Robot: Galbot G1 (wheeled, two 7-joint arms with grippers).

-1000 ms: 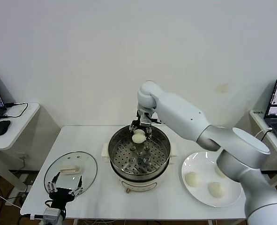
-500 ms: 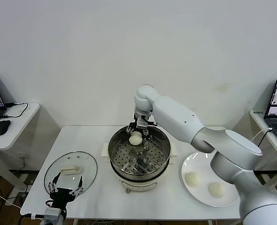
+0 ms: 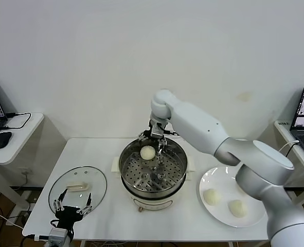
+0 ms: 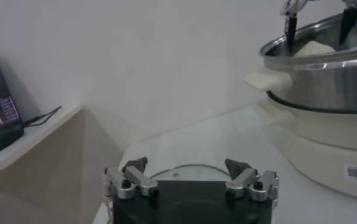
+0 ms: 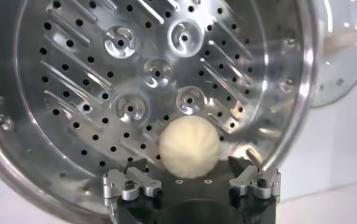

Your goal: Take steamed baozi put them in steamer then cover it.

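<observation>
The right hand hangs over the far rim of the round shiny stainless-steel steamer, its fingers spread wide and holding nothing. Just below it one small round cream-white steamed baozi lies free on the perforated metal tray inside the pot, close to the far wall; in the right wrist view the bun sits between the two open fingertips without seeming to touch either, though the lower edge of that view makes this hard to judge. The steamer stands on its cream-white base with side handles at the middle of the white worktop. On the robot's right side of the pot lies a flat round white plate, bearing three more cream-white buns; the right forearm passes above the plate's far part. On the robot's left, near the worktop's front corner, the round clear glass cover with metal rim lies flat, its cream-white oblong handle upward, well apart from the steamer. The left hand waits at the cover's near edge, fingers wide apart and empty. A small side table with a dark laptop stands beyond the worktop on the left.
</observation>
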